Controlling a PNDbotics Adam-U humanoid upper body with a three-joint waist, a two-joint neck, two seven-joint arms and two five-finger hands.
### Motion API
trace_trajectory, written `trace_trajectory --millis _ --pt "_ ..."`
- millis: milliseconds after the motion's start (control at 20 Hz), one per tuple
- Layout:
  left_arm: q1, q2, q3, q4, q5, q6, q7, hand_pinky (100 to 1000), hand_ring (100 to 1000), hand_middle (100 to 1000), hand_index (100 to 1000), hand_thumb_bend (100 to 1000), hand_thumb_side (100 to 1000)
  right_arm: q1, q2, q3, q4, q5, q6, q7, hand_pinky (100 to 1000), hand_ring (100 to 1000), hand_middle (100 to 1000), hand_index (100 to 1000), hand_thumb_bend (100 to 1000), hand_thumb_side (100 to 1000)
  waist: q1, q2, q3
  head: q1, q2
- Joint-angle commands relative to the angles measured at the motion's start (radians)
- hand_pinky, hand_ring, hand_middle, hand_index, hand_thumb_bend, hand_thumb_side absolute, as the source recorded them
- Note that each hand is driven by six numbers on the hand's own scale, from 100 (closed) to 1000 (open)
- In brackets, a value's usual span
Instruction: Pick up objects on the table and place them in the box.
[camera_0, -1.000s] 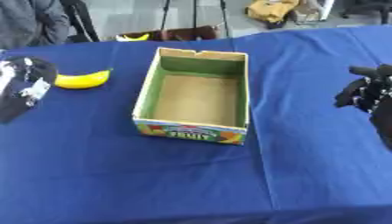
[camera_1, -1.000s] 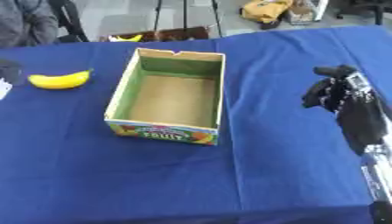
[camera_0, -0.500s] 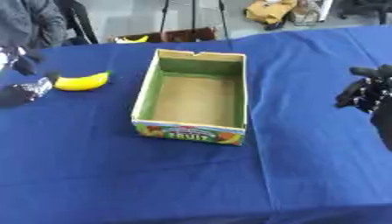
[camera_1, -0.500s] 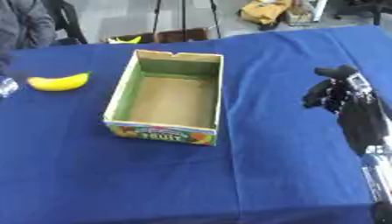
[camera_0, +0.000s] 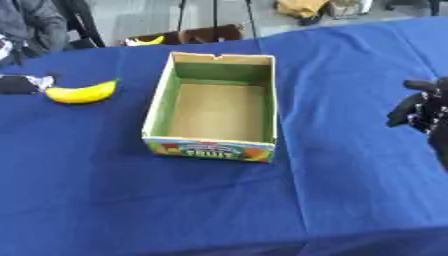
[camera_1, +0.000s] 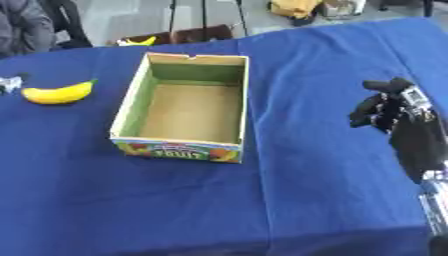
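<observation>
An open cardboard fruit box (camera_0: 219, 105) with green inner walls stands empty in the middle of the blue table. A yellow banana (camera_0: 80, 93) lies on the cloth to the box's left. A dark and silvery finger of my left hand (camera_0: 17, 84) shows at the left edge, its tip by the banana's left end. My right hand (camera_1: 389, 107) hovers over the table's right side, well away from the box, fingers curled and holding nothing.
The blue tablecloth (camera_0: 219, 200) covers the whole table. Behind the far edge a second banana (camera_0: 149, 40) lies in a brown carton on the floor. Chair legs and a seated person are at the far left.
My left hand has turned and moved toward the table's far side, with a finger still by the banana's left end. The banana, box and right hand have stayed put.
</observation>
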Motion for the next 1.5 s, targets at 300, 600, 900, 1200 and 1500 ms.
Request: trace_trajectory --millis 300,600,900,1200,1500 --pt "-0.132 -0.006 0.006 0.193 -0.162 -0.033 0.003 626 588 601 711 377 431 -0.03 -0.034 0.006 -0.021 0.01 0.0 0.012 578 578 510 810 100 937 0.005 0.01 -0.023 0.018 0.005" --pt "-0.15 -0.024 0.008 0.236 -0.212 -0.036 0.014 624 582 593 706 350 410 -0.036 -0.036 0.007 -0.022 0.012 0.0 0.014 579 578 510 810 100 941 0.007 0.023 -0.036 0.02 0.002" --pt "-0.146 -0.035 0.008 0.243 -0.222 -0.036 0.019 622 577 588 704 342 409 -0.038 -0.036 0.006 -0.023 0.013 0.0 0.015 579 579 510 811 100 945 0.01 0.032 -0.044 0.018 -0.002" --pt "-0.141 -0.043 0.005 0.247 -0.228 -0.038 0.012 626 579 591 709 369 412 -0.038 -0.036 0.005 -0.023 0.014 -0.001 0.015 579 579 509 811 100 949 0.011 0.039 -0.046 0.015 -0.003" --pt "-0.14 -0.047 0.001 0.246 -0.232 -0.048 -0.014 631 585 598 722 465 446 -0.04 -0.037 0.005 -0.023 0.015 -0.001 0.017 579 579 509 811 100 950 0.011 0.044 -0.046 0.013 -0.004"
